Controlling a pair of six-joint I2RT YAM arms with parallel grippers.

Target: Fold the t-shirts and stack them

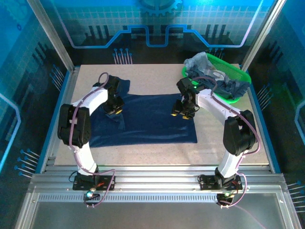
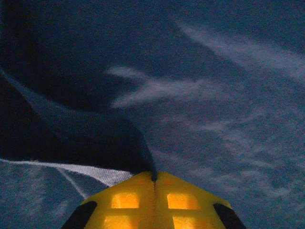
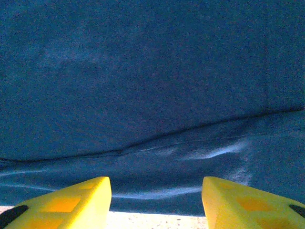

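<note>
1. The left gripper [image 2: 154,176] is clenched on a raised fold of the navy t-shirt [image 1: 152,121].
2. The right gripper [image 3: 156,193] hangs released, fingers apart over that shirt's edge.
3. The shirt lies spread on the surface [image 1: 157,76] between both arms.
4. At the far right, a green basket [image 1: 243,76] holds crumpled grey-blue shirts [image 1: 200,64].

Count from where I stand: table [image 1: 224,143], one; navy t-shirt [image 1: 152,119] spread on it, one; green basket [image 1: 244,76] at far right corner, one; crumpled shirts [image 1: 205,64] heaped in basket, more than one, grey-blue and darker cloth tangled together, exact number impossible to tell; robot arms, two, left arm [image 1: 76,126] and right arm [image 1: 238,136]; grippers, two, left gripper [image 1: 114,110] and right gripper [image 1: 182,114], one per arm; yellow fingers [image 3: 71,202], two on each gripper, four altogether
</note>
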